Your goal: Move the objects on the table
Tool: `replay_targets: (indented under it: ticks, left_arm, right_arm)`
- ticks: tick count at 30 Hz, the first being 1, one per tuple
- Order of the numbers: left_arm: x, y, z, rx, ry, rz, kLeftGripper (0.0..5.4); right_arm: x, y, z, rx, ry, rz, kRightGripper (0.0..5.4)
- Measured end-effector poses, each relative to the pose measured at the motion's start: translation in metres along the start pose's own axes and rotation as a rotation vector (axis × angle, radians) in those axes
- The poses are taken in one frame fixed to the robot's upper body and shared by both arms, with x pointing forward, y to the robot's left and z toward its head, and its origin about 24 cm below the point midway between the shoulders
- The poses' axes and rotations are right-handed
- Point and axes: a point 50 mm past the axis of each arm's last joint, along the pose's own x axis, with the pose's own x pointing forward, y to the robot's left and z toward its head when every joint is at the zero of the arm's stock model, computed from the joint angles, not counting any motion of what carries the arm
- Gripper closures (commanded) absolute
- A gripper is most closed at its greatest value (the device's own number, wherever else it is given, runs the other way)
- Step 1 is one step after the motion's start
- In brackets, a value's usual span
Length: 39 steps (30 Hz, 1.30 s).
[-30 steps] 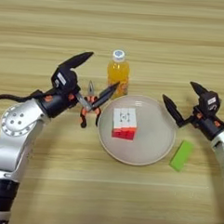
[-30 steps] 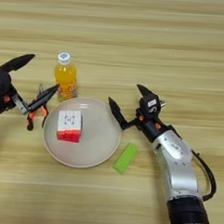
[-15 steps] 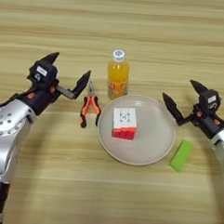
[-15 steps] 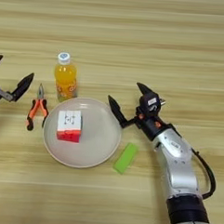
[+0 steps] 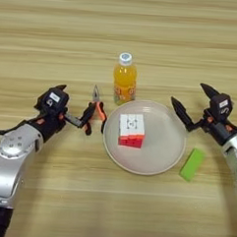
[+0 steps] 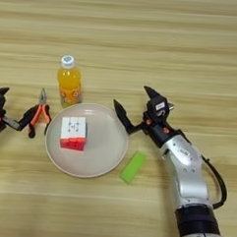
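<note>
On the light-wood table (image 5: pixel 56 33), an orange-juice bottle (image 5: pixel 124 84) with a white cap stands upright just behind a beige plate (image 5: pixel 160 164). The puzzle cube (image 5: pixel 131 130), white on top and red in front, lies on the plate's left half. My left gripper (image 5: pixel 72 105) is open at the left. Its lower finger (image 5: pixel 80 121) reaches to the handles of orange pliers (image 5: pixel 95 109), and nothing is between its fingers. My right gripper (image 6: pixel 130 95) is open just right of the plate's rim, holding nothing.
The pliers lie between my left gripper and the plate, jaws pointing away from me. A green block (image 5: pixel 192 164) lies at the plate's near right, below my right gripper. Bare wood stretches behind the bottle and in front of the plate.
My left gripper pulled back left from above the pliers, then dropped lower, so its lower finger now lies by the pliers' handles. Pliers, bottle, cube and right arm have not moved.
</note>
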Motion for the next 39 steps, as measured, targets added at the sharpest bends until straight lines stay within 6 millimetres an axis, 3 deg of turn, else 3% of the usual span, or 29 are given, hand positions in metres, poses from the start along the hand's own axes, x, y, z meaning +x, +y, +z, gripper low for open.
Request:
replay_targets:
  ticks: [23,39]
  left_arm:
    - [0.0,-0.014,-0.03,-0.029,0.13,-0.007,0.01]
    - [-0.001,-0.013,-0.035,-0.037,0.153,0.017,0.01]
  right_arm:
    - [0.001,0.001,0.002,0.01,-0.015,-0.017,0.0]
    - [0.001,-0.001,0.004,0.003,-0.037,-0.03,0.0]
